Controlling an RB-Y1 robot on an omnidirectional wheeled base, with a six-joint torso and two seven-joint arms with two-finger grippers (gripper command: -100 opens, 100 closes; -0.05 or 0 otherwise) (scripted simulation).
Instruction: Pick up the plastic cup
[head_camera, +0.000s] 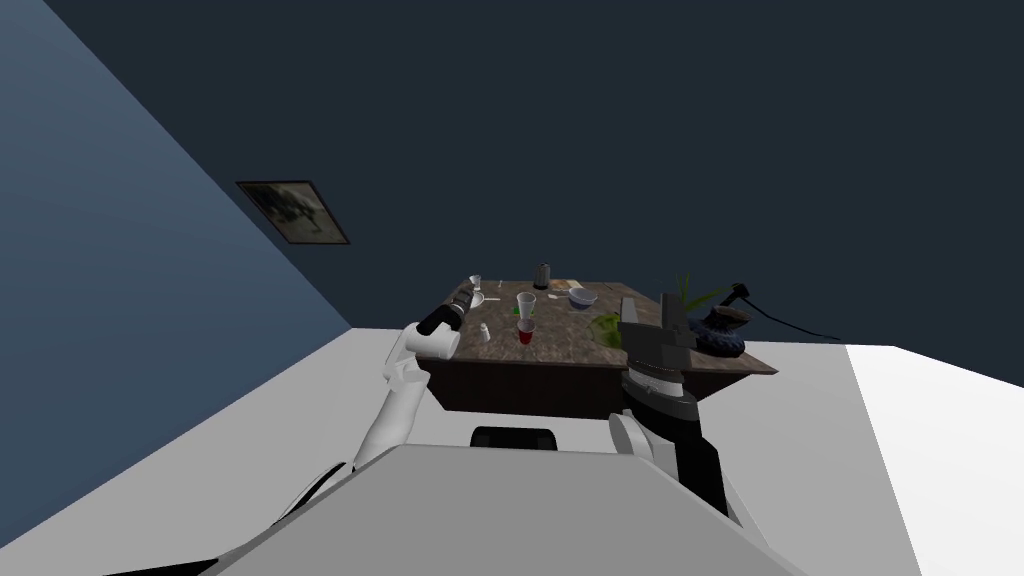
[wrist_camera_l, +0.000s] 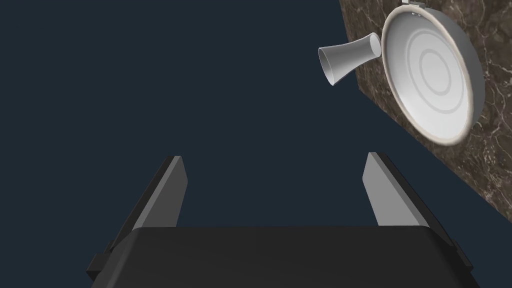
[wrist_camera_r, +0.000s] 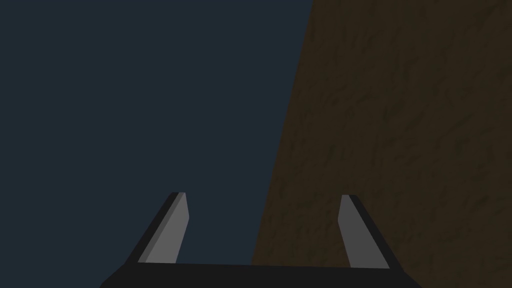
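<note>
"Dark table (head_camera: 560, 342) ahead. Where's the cup (wrist_camera_l: 350, 57)?"

"Just beside the plate (wrist_camera_l: 430, 65) at the table's edge, off to one side of my left gripper (wrist_camera_l: 275, 157), whose fingers are apart. A sideways sweep could knock it off."

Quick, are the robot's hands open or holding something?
Left gripper: open, holding nothing.
Right gripper: open, holding nothing.

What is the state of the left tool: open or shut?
Open. The left tool shows its two fingers standing wide apart in its wrist view, with nothing gripped between them.
</note>
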